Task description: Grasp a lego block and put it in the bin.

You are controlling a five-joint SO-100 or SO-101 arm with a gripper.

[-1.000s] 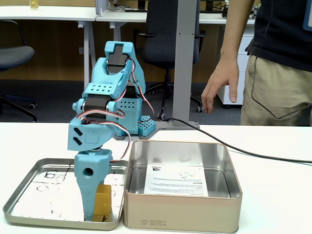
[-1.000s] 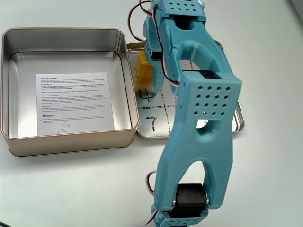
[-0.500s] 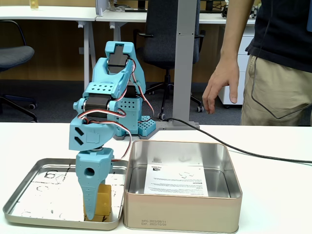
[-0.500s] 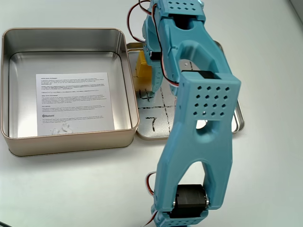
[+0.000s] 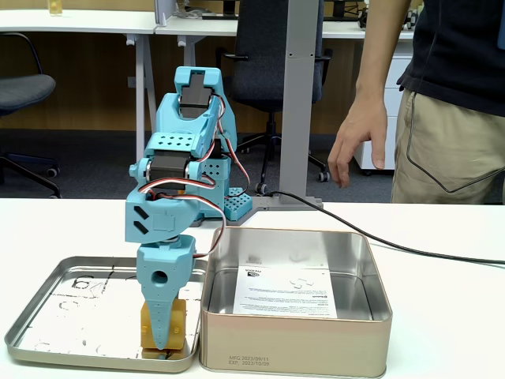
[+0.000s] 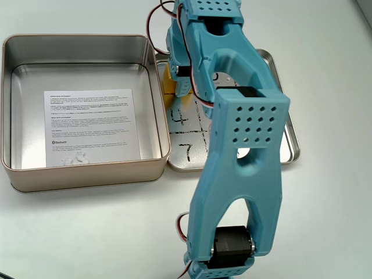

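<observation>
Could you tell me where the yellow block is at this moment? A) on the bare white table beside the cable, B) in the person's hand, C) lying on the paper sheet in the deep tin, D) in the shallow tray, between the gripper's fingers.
D: the yellow block sits low in the shallow tray, with the gripper down around it, beside the deep tin.

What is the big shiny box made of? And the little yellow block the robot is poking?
The bin looks like thin metal: silvery, brushed walls that mirror the paper sheet lying inside. The lego block looks like hard plastic, yellow-orange and smooth with a slight gloss; the gripper hides much of it, so that is a guess.
</observation>
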